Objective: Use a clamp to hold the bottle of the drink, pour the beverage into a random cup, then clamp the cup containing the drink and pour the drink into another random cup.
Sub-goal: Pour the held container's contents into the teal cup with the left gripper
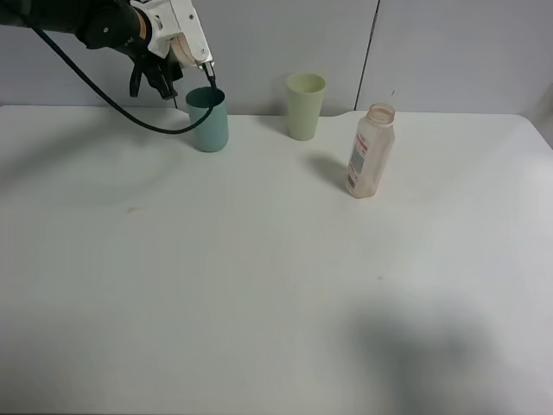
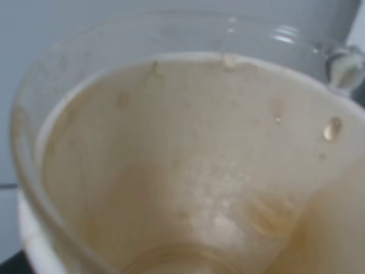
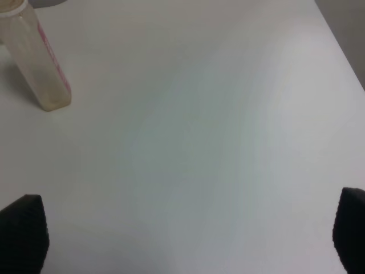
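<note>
My left gripper (image 1: 182, 67) is shut on a white cup (image 1: 177, 30) and holds it tilted, its mouth just over the rim of a teal cup (image 1: 208, 121) at the table's back left. The left wrist view looks into the held cup (image 2: 188, 165); its wall is beige with drops on it. A pale green cup (image 1: 305, 105) stands upright to the right of the teal one. The drink bottle (image 1: 371, 151), open-topped and almost clear, stands further right and also shows in the right wrist view (image 3: 37, 60). My right gripper (image 3: 182, 234) is open and empty above bare table, out of the exterior view.
The white table (image 1: 259, 285) runs wide in front of the cups. Its right edge (image 3: 342, 51) lies near my right gripper. A grey wall (image 1: 432, 52) stands close behind the cups. A black cable (image 1: 95, 86) hangs from the left arm.
</note>
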Robot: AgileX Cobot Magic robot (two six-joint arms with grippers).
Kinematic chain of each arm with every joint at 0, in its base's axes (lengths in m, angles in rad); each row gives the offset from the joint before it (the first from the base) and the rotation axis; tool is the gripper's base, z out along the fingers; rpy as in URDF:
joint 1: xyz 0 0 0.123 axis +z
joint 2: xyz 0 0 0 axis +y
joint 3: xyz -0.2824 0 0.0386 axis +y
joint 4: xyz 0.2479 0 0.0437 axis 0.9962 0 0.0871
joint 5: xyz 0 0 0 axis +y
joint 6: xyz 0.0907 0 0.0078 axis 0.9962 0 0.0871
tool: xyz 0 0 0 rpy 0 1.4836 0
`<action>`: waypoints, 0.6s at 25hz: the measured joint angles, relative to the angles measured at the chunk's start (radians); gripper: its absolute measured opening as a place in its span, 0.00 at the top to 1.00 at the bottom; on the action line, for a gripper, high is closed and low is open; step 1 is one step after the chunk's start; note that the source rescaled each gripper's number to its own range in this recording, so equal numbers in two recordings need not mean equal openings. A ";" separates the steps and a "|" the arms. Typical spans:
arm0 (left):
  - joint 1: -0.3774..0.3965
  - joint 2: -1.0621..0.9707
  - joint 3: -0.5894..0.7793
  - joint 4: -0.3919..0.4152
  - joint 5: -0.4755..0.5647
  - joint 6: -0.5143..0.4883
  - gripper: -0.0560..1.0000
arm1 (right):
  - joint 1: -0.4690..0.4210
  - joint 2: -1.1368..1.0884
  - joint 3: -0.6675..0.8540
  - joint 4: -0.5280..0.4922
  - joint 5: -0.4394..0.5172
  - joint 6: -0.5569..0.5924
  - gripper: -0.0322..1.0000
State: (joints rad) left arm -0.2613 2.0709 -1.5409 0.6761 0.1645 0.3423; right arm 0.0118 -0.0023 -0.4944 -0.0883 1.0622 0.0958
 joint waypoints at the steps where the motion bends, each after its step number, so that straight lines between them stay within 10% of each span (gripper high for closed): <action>1: 0.000 0.000 0.000 0.000 0.000 -0.038 0.94 | 0.000 0.000 0.000 0.000 0.000 0.000 0.00; 15: 0.001 0.000 0.000 0.000 -0.039 -0.415 0.94 | 0.000 0.000 0.000 0.000 0.000 0.000 0.00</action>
State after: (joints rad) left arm -0.2604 2.0709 -1.5409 0.6761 0.1255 -0.0726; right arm 0.0118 -0.0023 -0.4944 -0.0883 1.0622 0.0958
